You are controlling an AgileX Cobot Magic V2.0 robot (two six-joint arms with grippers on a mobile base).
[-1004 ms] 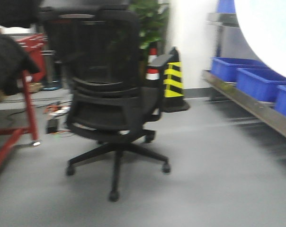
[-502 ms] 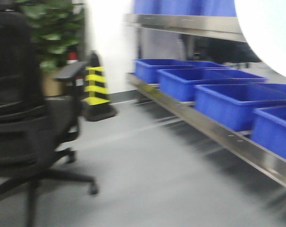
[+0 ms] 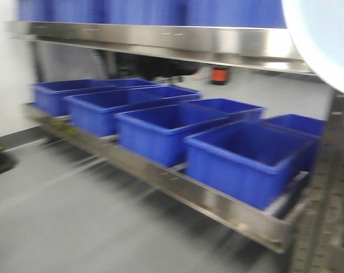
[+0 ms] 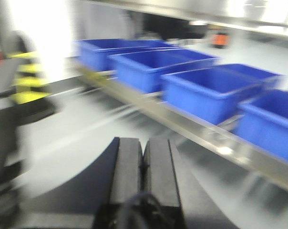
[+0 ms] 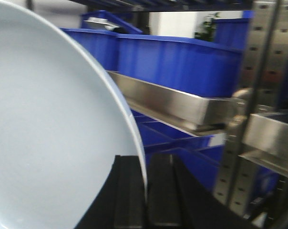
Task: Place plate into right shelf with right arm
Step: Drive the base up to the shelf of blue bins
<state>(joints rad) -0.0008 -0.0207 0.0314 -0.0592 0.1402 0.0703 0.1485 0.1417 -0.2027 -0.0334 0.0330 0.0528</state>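
The pale blue-white plate (image 5: 53, 129) fills the left of the right wrist view, held on edge. My right gripper (image 5: 145, 179) is shut on the plate's rim, one black finger on each side. In the front view the plate (image 3: 326, 40) shows as a pale curve at the top right corner. The right shelf (image 3: 160, 40), shiny steel with blue bins (image 3: 249, 156), spans the front view, and its rail (image 5: 168, 107) and perforated upright (image 5: 251, 95) stand close beyond the plate. My left gripper (image 4: 144, 148) is shut, nothing between its fingers, low above the grey floor.
Several blue bins (image 4: 208, 90) sit in a row on the shelf's lower rail (image 3: 177, 187). More blue bins (image 3: 149, 10) stand on the upper level. A yellow-and-black cone (image 4: 25, 81) shows at the left. Grey floor (image 3: 75, 222) lies in front of the shelf.
The view has swung right: the black office chair has left the front view, the cone barely shows at its left edge, and the shelf with its bins now fills it, much closer. The plate stays at the top right.
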